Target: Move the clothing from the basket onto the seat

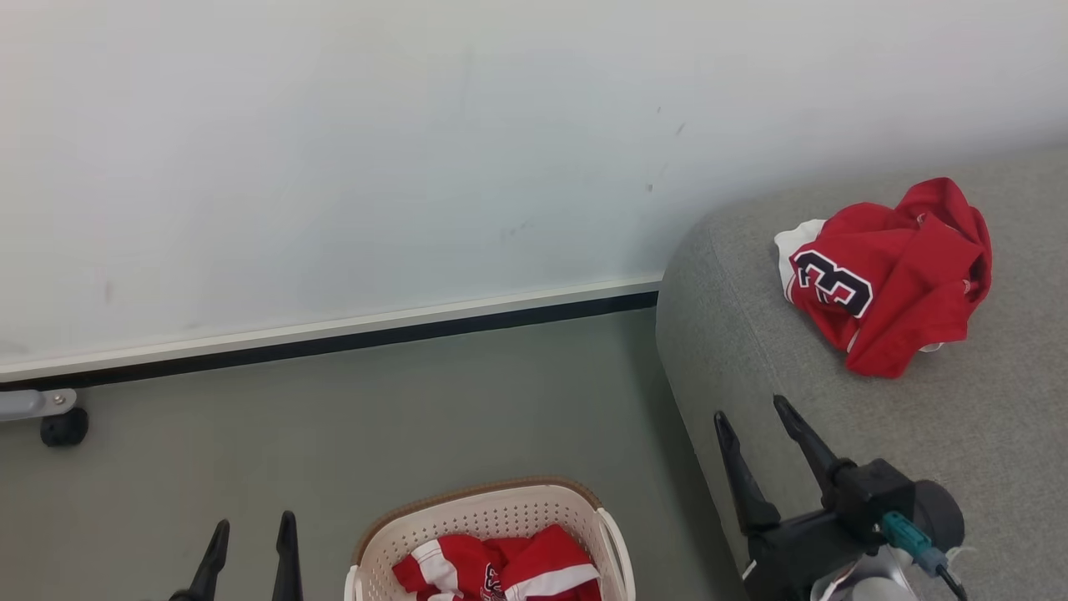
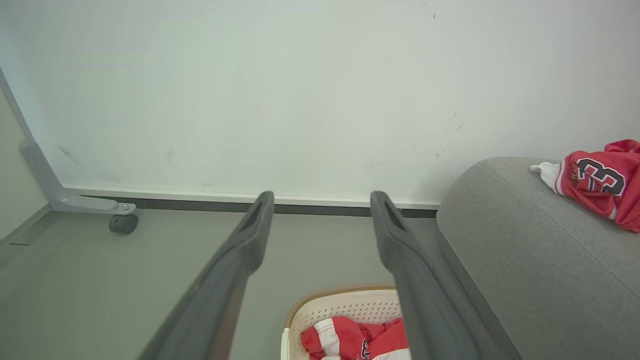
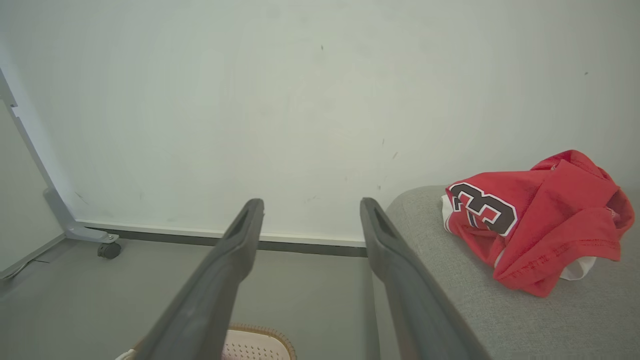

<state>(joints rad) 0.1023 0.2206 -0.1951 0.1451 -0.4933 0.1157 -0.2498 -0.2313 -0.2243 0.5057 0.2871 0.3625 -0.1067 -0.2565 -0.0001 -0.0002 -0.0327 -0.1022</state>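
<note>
A crumpled red garment with a navy number lies on the grey seat at the right, also seen in the left wrist view and the right wrist view. More red and white clothing sits in the cream basket on the floor at the bottom centre. My right gripper hovers open over the seat's front edge, short of the numbered garment, holding nothing. Left of the basket, my left gripper stands open and holds nothing.
A pale wall with a dark skirting strip runs behind. A grey metal leg with a black caster stands on the floor at the far left. Grey floor lies between wall, basket and seat.
</note>
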